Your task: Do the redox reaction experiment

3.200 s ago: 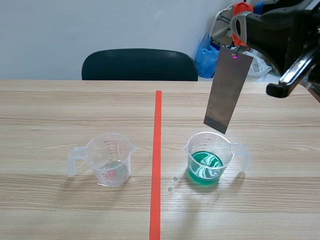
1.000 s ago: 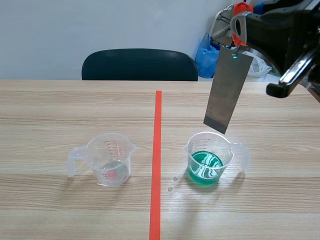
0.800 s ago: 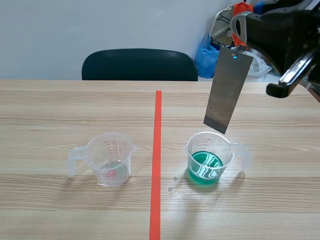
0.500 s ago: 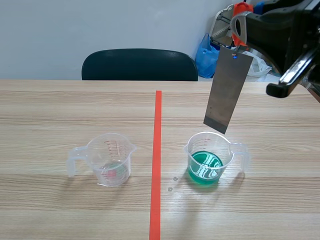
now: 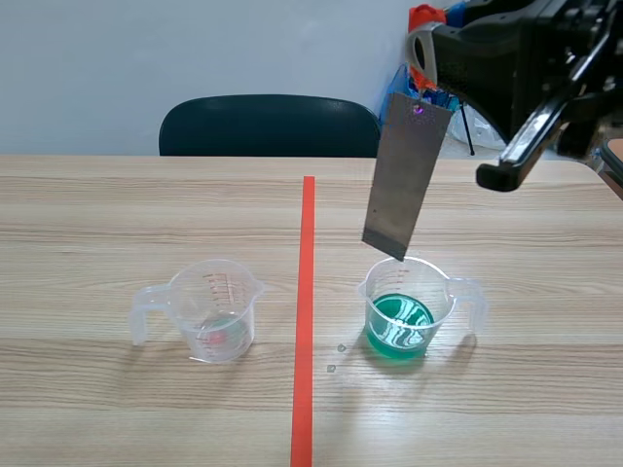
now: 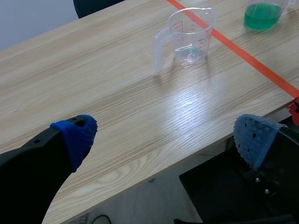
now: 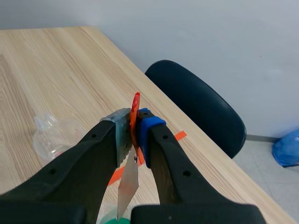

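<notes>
In the scene view, a thin, flat, dull grey metal plate [image 5: 399, 180] is hung, slightly tilted, from a small orange clip [image 5: 423, 17] that is clenched in the right gripper [image 5: 433, 60], raised above the pale wood-grain table [image 5: 117, 214]. The plate's lower edge is held just above the rim of a clear plastic cup of green liquid [image 5: 409, 306], which has a spout and a handle. A second clear cup [image 5: 216, 311], printed with red measuring marks, is set well apart across the orange tape line [image 5: 306, 311]. A black rounded chair back [image 5: 271, 125] is seen behind the table.

In the left wrist view, the left gripper [image 6: 166, 137] is spread wide with nothing between its blue dotted pads [image 6: 77, 135], and is held off the table's near edge. The clear cup [image 6: 187, 37] and the green cup [image 6: 261, 11] are seen far ahead.

In the right wrist view, the clip [image 7: 135, 116] is pinched between the right gripper's [image 7: 134, 135] pads, and the plate [image 7: 128, 184] is hung beneath.
</notes>
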Robot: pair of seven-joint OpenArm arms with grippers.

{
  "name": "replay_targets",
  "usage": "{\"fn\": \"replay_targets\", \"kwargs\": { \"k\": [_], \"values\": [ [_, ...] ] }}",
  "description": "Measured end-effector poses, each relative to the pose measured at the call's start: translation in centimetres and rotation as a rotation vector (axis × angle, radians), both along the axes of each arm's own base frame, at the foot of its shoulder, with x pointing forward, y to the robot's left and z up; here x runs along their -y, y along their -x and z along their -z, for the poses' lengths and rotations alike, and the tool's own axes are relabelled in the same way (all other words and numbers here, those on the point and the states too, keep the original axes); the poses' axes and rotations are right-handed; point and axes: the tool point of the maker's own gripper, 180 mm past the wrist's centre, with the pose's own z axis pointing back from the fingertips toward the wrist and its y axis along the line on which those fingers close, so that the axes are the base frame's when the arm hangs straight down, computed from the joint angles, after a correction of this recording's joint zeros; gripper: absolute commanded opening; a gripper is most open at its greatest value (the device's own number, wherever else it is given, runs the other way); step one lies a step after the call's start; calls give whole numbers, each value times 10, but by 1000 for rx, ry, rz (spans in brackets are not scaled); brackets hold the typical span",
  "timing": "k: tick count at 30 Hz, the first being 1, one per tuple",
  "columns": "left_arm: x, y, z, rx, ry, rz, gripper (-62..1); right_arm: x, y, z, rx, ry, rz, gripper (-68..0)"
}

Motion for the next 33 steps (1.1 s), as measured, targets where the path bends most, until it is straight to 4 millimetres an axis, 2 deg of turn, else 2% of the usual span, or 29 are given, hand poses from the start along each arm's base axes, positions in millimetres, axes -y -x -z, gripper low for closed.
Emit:
{"fn": "replay_targets", "kwargs": {
  "k": [25, 33],
  "values": [
    [0, 0, 0, 0, 0, 0, 14, -86, 25, -20, 25, -80, -263, -669],
    [0, 0, 0, -1, 0, 0, 14, -110, 17, -15, -18, -114, -293, -669]
  ]
}}
